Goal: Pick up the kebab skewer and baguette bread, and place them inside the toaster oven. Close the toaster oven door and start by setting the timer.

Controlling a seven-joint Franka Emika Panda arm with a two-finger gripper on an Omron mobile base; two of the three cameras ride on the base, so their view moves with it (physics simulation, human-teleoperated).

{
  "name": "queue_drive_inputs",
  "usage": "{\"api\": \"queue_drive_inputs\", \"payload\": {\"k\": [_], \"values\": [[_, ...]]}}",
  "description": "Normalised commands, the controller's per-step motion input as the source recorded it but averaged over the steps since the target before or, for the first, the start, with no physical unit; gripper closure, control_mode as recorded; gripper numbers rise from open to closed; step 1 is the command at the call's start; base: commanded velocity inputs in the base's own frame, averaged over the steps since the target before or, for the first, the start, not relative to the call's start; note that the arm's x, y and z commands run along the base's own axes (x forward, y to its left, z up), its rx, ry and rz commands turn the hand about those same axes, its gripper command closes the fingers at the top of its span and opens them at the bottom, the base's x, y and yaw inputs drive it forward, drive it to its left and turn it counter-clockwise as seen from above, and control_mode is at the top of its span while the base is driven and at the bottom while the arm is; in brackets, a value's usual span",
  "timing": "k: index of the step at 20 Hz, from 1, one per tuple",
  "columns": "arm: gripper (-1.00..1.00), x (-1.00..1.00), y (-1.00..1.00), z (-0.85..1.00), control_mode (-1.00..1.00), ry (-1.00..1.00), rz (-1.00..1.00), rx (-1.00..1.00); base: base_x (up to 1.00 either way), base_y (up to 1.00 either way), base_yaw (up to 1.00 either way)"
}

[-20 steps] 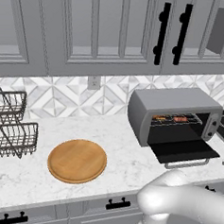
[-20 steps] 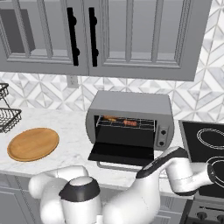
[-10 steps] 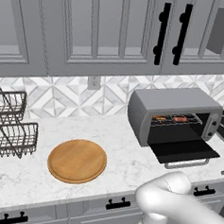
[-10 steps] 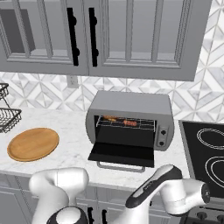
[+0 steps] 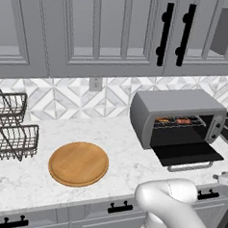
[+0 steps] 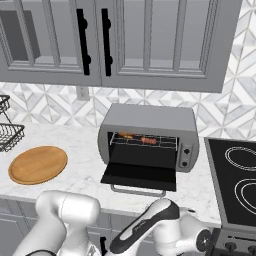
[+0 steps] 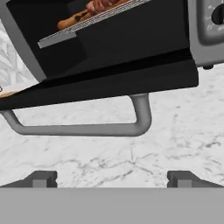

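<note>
The toaster oven (image 6: pixel 147 120) stands on the counter with its door (image 6: pixel 140 173) folded down flat. On its wire rack lie the orange-brown baguette bread (image 6: pixel 126 135) at the left and the kebab skewer (image 6: pixel 149 140) beside it; both also show as the baguette (image 7: pixel 71 21) and the skewer (image 7: pixel 103 5) in the hand view. My gripper (image 7: pixel 112 179) is open and holds nothing. It sits low in front of the counter edge, just below the door's grey bar handle (image 7: pixel 87 129) and apart from it. The oven (image 5: pixel 178 113) also appears from the left base.
A round wooden board (image 5: pixel 78 163) lies left of the oven, with a wire basket rack (image 5: pixel 11 128) further left. A black stovetop (image 6: pixel 235 175) borders the oven on the right. Knobs (image 7: pixel 217 15) sit on the oven's right panel. Wall cabinets hang above.
My arm has swung down from in front of the oven door to in front of the counter's front edge. The gripper stays open and the door stays down.
</note>
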Motion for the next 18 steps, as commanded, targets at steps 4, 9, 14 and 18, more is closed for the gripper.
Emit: {"api": "queue_drive_inputs", "payload": {"k": [4, 9, 14, 18], "values": [[-1.0, 0.05, 0.08, 0.0, -1.0, -0.13, -0.08, 0.0, 0.0, 0.0, 0.0], [-1.0, 0.21, 0.09, -0.08, -1.0, -0.14, -0.04, -0.01, 0.0, 0.0, 0.0], [-1.0, 0.22, 0.0, -0.07, -1.0, -0.04, 0.0, -0.04, 0.0, 0.0, 0.0], [-1.0, 0.28, -0.04, 0.0, -1.0, 0.0, -0.02, -0.01, 0.0, 0.0, 0.0]]}}
